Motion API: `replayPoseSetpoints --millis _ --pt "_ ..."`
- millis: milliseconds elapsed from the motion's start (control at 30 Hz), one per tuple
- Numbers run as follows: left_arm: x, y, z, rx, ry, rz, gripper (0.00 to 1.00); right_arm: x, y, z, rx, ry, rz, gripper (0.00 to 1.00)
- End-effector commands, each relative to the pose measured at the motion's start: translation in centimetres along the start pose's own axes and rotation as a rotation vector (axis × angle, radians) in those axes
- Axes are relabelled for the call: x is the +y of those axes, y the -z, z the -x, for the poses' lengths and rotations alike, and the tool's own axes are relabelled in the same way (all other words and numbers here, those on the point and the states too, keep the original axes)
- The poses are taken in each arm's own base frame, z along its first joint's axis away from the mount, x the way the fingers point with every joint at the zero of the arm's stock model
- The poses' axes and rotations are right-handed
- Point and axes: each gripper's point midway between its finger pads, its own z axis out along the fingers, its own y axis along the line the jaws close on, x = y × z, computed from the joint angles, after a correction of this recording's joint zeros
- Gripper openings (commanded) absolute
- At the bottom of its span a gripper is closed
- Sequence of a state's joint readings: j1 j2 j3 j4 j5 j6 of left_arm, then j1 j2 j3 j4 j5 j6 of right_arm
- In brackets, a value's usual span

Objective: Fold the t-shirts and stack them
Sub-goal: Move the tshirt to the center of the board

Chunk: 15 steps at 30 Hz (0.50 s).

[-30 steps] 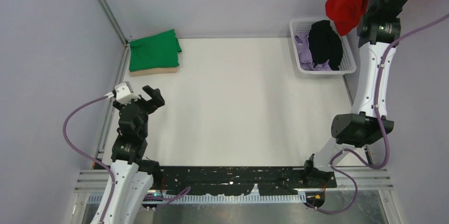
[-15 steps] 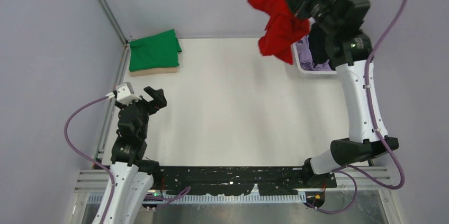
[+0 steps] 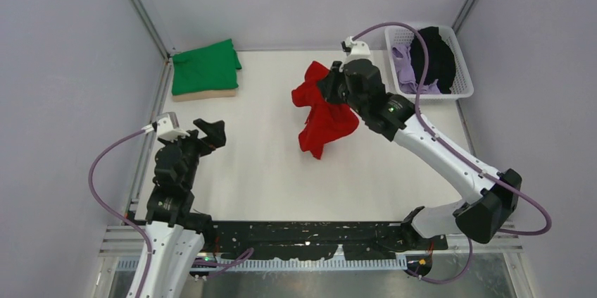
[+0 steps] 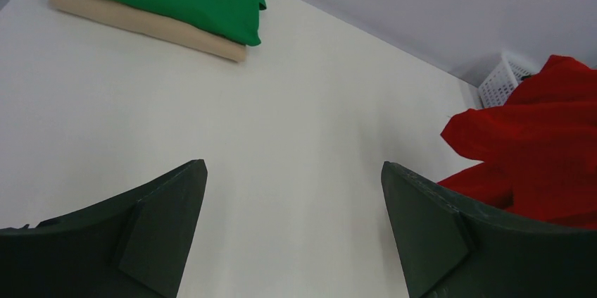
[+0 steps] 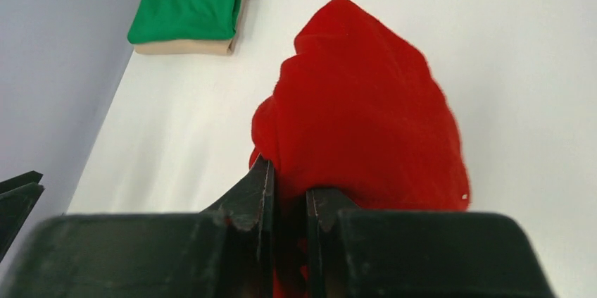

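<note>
Swung across from the white basket (image 3: 461, 65), the right gripper (image 3: 328, 88) now dangles the red t-shirt (image 3: 324, 120) over mid-table (image 3: 267, 171), jaws pinched on its cloth. The left gripper (image 3: 205, 133) waits spread wide. Laying it flat seems next, before it joins the folded green t-shirt (image 3: 205, 67).

The red t-shirt (image 3: 325, 111) at the centre of the top view is one plain bright shade, no print. In the upper left, the green t-shirt (image 3: 205, 67) is a solid grass colour, and the tan t-shirt (image 3: 204, 94) is plain too (only its beige edge shows). At upper right, a white lattice basket (image 3: 463, 76), a black garment (image 3: 433, 55) and a lavender garment (image 3: 405, 72). The table (image 3: 281, 171) is plain off-white and the walls (image 3: 70, 65) pale grey-lilac.
</note>
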<state>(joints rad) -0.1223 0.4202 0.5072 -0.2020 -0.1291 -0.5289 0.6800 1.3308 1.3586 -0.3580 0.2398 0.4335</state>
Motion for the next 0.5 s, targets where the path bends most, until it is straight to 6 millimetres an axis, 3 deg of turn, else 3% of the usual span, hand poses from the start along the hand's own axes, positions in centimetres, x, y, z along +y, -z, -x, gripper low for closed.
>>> replayPoseSetpoints --millis 0,100,200,233,267,333,367,433,467 --pt "-0.9 0.1 -1.5 0.061 0.032 -0.056 0.99 1.8 -2.3 0.7 -0.067 -0.137 0.005 0.05" --pt "-1.2 -0.1 -2.5 0.110 0.046 -0.067 0.99 2.7 -5.6 -2.5 0.021 -0.160 0.026 0.05" --pt "-1.7 -0.1 -3.7 0.176 0.055 -0.096 0.99 2.0 -8.7 -4.8 0.082 -0.134 -0.036 0.07" --pt "-2.1 -0.1 -4.1 0.197 0.062 -0.114 0.99 2.2 -9.2 -4.4 0.086 -0.118 -0.043 0.13" --pt "-2.4 -0.1 -4.5 0.222 0.069 -0.131 0.99 1.9 -10.3 -5.6 0.115 -0.098 -0.056 0.18" --pt "-3.1 -0.1 -5.6 0.279 0.076 -0.170 0.99 2.4 -11.2 -5.7 0.138 -0.054 -0.037 0.45" --pt "-3.4 -0.1 -6.1 0.308 0.078 -0.188 0.99 2.6 -11.1 -5.3 0.141 -0.024 -0.025 0.75" --pt "-3.8 -0.3 -7.1 0.363 0.082 -0.204 0.99 2.0 -10.9 -5.1 0.138 0.025 -0.033 1.00" --pt "-3.8 -0.4 -7.6 0.386 0.081 -0.204 0.99 1.5 -10.2 -4.2 0.113 0.036 -0.045 0.98"
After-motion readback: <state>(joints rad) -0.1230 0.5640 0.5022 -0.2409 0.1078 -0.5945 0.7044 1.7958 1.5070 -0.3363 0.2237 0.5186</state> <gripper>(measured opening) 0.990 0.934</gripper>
